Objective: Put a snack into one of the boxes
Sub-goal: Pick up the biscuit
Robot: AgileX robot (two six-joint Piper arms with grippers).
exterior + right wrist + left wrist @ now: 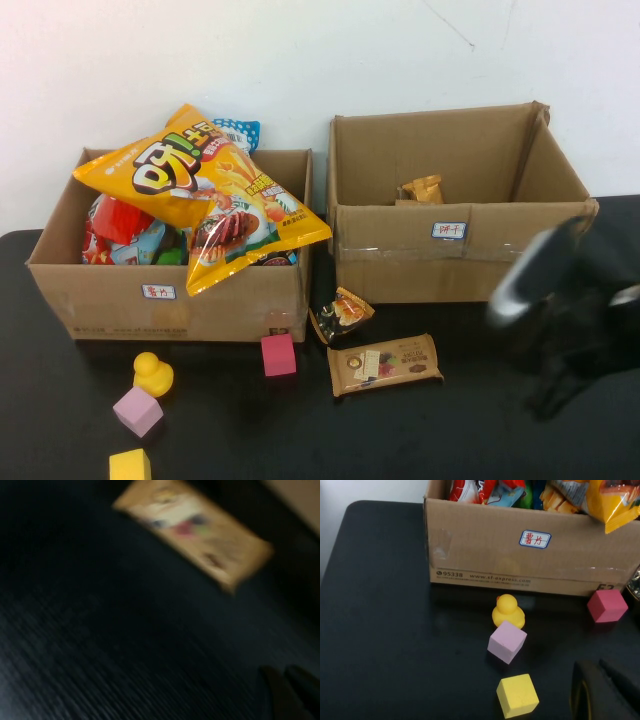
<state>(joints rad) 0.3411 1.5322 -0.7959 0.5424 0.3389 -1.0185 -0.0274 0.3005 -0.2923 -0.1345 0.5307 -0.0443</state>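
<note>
Brown flat rectangular snack packet lay lengthwise left-to-right on the black table, the closed right gripper empty nearby, the left gripper apparently closed.

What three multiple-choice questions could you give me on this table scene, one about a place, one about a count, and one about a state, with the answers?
1. Where does the brown snack packet lie?
A. inside the left box
B. on the table in front of the right box
C. on top of the yellow duck

2. How many foam cubes sit on the table?
A. one
B. three
C. five

3. How is the left box?
A. empty
B. heaped with snack bags
C. taped shut

Answers: 1 B, the packet rests on the black table before that box. 2 B, red cube, pink cube, yellow cube. 3 B, the big yellow chip bag sticks out on top.
</note>
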